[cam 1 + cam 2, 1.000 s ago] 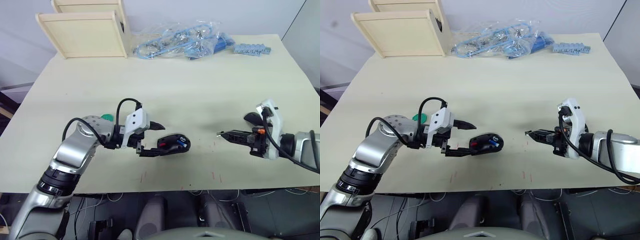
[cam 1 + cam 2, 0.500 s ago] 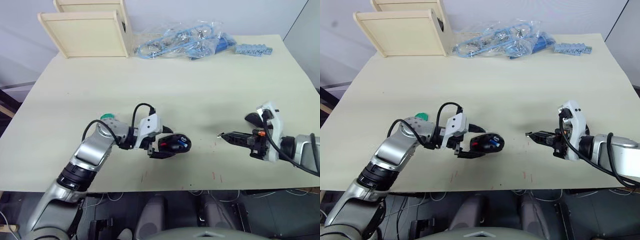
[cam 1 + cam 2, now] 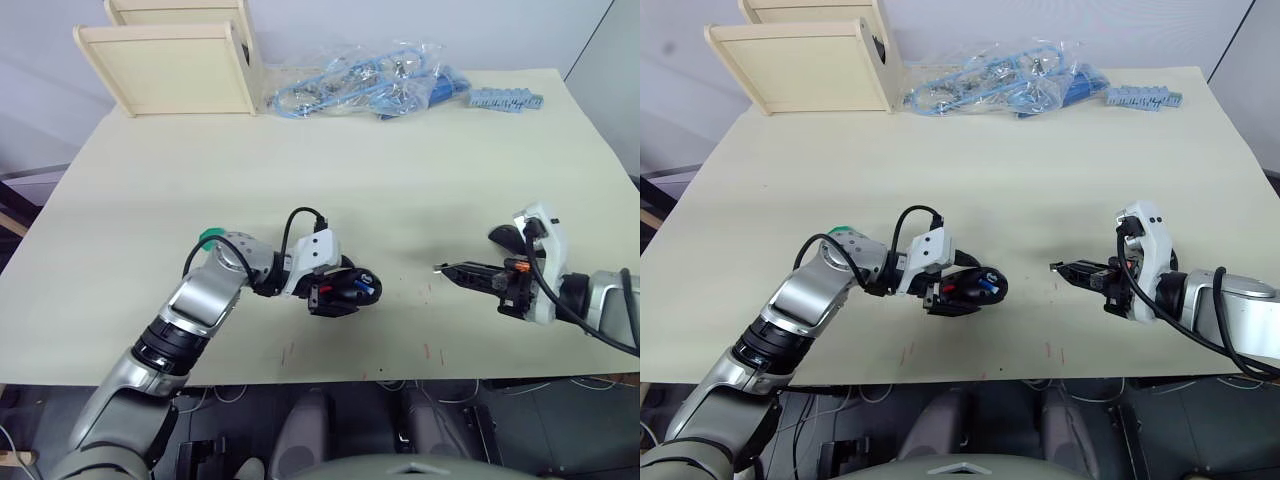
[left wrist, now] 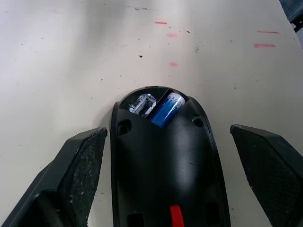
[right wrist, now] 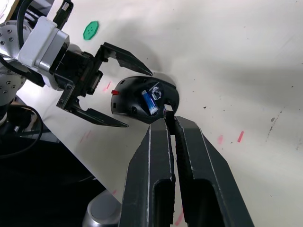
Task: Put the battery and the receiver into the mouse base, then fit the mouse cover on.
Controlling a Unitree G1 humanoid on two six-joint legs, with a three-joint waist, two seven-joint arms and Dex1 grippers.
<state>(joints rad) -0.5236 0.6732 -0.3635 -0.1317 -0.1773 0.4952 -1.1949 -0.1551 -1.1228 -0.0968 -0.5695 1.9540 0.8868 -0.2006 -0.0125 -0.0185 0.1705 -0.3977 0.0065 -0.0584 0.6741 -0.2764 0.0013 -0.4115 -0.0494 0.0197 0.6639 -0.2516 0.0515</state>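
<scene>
- Left gripper (image 4: 161, 175): jaws spread wide, one finger on each side of the mouse base (image 4: 163, 161), not clamped on it.
- Mouse base lies on the table (image 3: 330, 150) near the front edge, compartment facing up.
- Battery (image 4: 166, 109) sits in the compartment, with a small pale piece beside it; can't tell what it is.
- Right gripper (image 5: 171, 124): fingers pressed together, a small metal-ended piece between them, well apart from the base, tips pointing toward it.
- Green disc (image 5: 90, 30) lies on the table beyond the left arm.
</scene>
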